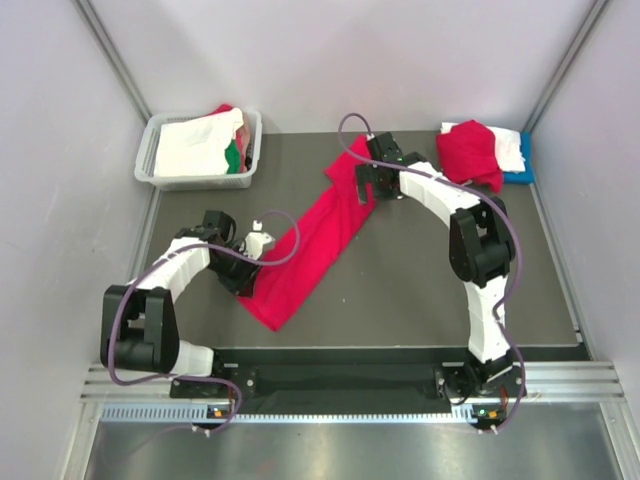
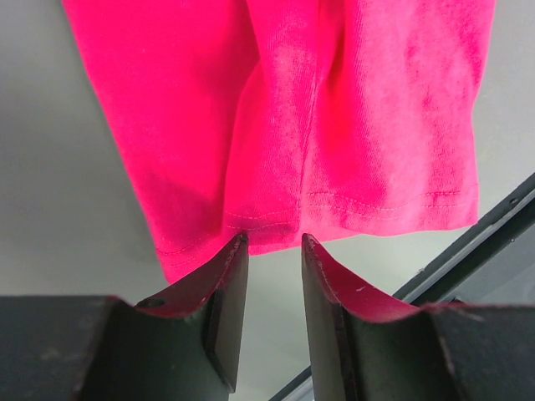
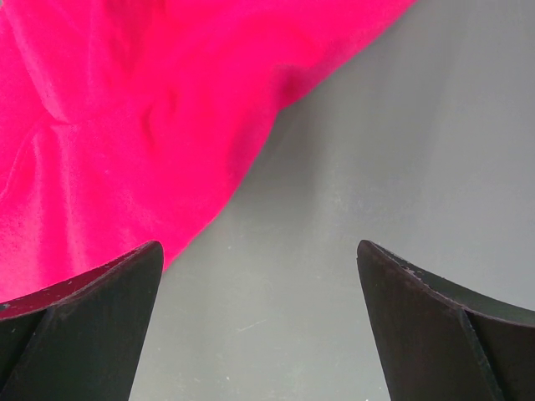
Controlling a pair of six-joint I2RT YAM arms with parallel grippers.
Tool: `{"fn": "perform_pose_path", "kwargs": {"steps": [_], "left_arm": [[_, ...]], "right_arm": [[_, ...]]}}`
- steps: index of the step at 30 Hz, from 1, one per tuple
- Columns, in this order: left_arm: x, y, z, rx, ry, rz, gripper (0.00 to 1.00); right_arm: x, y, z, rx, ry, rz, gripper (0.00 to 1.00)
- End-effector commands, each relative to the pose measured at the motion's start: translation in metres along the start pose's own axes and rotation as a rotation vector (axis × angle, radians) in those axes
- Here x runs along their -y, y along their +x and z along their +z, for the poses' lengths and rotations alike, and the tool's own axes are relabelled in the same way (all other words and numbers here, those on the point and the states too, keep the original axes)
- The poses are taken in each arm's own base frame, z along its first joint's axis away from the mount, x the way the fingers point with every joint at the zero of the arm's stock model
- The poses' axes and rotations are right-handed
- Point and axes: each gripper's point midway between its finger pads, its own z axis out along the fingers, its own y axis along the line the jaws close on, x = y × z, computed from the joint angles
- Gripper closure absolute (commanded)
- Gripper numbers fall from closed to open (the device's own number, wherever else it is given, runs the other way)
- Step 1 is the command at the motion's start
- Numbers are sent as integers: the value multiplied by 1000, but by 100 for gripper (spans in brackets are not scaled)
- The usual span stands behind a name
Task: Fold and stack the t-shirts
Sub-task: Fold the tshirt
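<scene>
A bright red t-shirt [image 1: 315,235] lies as a long diagonal band across the dark table, from the back centre down to the front left. My left gripper [image 1: 248,285] sits at its lower left edge. In the left wrist view the jaws [image 2: 274,241] stand narrowly apart, tips right at the shirt's stitched hem [image 2: 334,125], with nothing between them. My right gripper [image 1: 365,192] hovers at the band's far end. It is wide open [image 3: 259,251] over bare table, and the red cloth [image 3: 125,109] lies just left of its left finger.
A pale plastic tub [image 1: 200,182] at the back left holds white, red and green cloth. At the back right a crumpled red shirt [image 1: 472,150] tops white and blue ones [image 1: 515,160]. A black rail [image 2: 493,225] runs along the table's near edge.
</scene>
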Motion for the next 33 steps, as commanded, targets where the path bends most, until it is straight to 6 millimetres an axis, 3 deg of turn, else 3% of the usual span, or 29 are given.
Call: {"fn": "perform_pose_path", "kwargs": {"steps": [1, 5, 7, 9, 11, 22, 33], "left_arm": [[-2, -6, 3, 26, -2, 4, 63], [-9, -8, 1, 25, -34, 9, 61], [-12, -9, 2, 29, -49, 5, 45], [-13, -11, 1, 41, -59, 2, 14], [-15, -16, -1, 66, -76, 4, 8], [-15, -12, 8, 46, -52, -18, 26], [-14, -4, 7, 21, -61, -13, 55]], "right_arm": [[-4, -12, -7, 45, -23, 11, 0], [-5, -11, -8, 43, -25, 9, 0], [-4, -12, -8, 45, -25, 12, 0], [-5, -11, -8, 43, -27, 9, 0], [-5, -11, -8, 43, -28, 8, 0], [-4, -14, -9, 53, -23, 10, 0], [-4, -13, -7, 47, -19, 14, 0]]}}
